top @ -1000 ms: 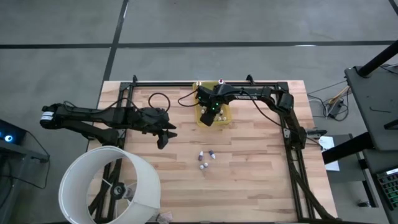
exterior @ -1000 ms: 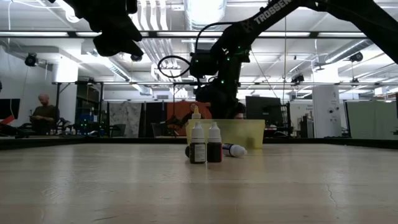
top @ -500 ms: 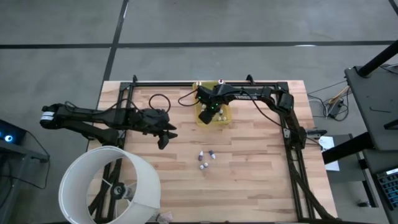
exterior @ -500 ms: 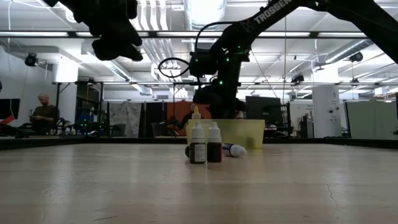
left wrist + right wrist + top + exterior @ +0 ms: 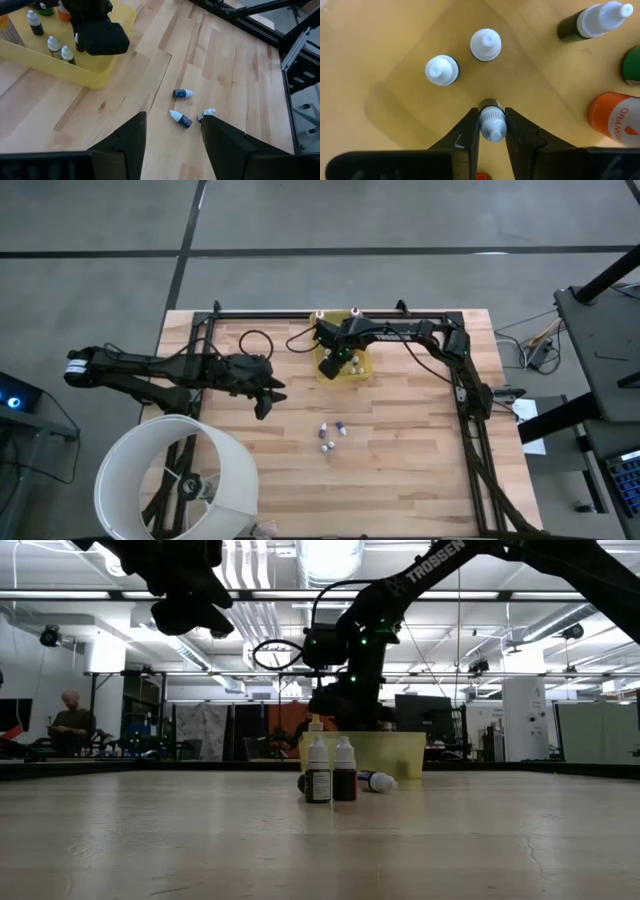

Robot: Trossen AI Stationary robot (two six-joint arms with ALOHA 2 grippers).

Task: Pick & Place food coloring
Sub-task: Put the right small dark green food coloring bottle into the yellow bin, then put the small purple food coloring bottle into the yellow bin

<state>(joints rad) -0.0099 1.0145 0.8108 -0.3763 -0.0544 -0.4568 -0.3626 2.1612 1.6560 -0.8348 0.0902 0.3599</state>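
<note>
Your wooden table (image 5: 400, 470) is carrying the translucent yellow tray (image 5: 361, 370) near its far edge. Your left arm is hanging over the table's left side, its left gripper (image 5: 172, 137) spread open and holding nothing. Your right gripper (image 5: 492, 131) is reaching down into the tray, its fingers pinching the white cap of a dark food coloring bottle (image 5: 492, 121). Two more white-capped bottles (image 5: 464, 57) are standing just beside it in the tray. Four loose bottles (image 5: 331, 434) are sitting mid-table, well apart from the tray.
</note>
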